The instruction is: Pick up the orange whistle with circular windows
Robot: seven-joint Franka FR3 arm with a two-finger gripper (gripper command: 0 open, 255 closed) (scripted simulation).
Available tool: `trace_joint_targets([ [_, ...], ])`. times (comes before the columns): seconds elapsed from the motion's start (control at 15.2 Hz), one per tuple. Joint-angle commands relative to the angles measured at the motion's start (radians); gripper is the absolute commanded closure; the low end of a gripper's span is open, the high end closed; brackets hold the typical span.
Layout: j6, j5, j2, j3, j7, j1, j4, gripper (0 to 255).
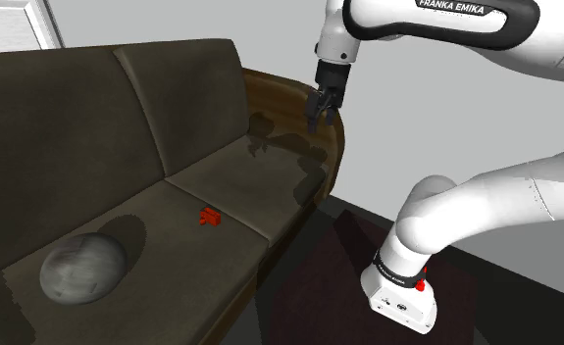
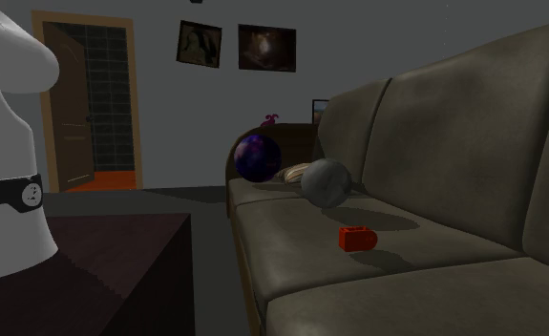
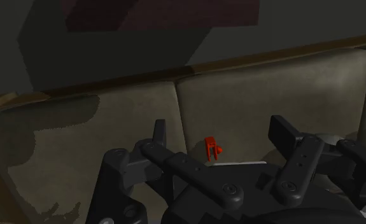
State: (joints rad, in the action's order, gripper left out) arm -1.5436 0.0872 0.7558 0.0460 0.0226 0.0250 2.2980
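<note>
orange-red whistle [image 1: 209, 217] on sofa [image 1: 172, 108], grey ball [image 1: 82, 267] well apart; pincer [image 3: 219, 127] wide, empty.

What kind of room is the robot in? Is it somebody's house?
It looks like a living room in a house. There is a big dark sofa, two framed pictures hang on the wall, and an open wooden door leads out.

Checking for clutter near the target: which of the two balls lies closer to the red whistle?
The grey ball lies closer to the whistle; the purple ball sits beyond it, by the far arm of the sofa.
</note>
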Motion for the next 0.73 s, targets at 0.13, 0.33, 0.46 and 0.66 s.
trace_joint_targets([
  [0.13,-0.068,0.000,-0.041,0.006,-0.012,-0.005,0.027,0],
  [0.33,-0.168,0.000,-0.111,0.015,-0.029,-0.012,0.058,0],
  [0.46,-0.235,0.000,-0.165,0.021,-0.040,-0.017,0.071,0],
  [0.66,-0.332,-0.001,-0.252,0.031,-0.055,-0.023,0.080,0],
])
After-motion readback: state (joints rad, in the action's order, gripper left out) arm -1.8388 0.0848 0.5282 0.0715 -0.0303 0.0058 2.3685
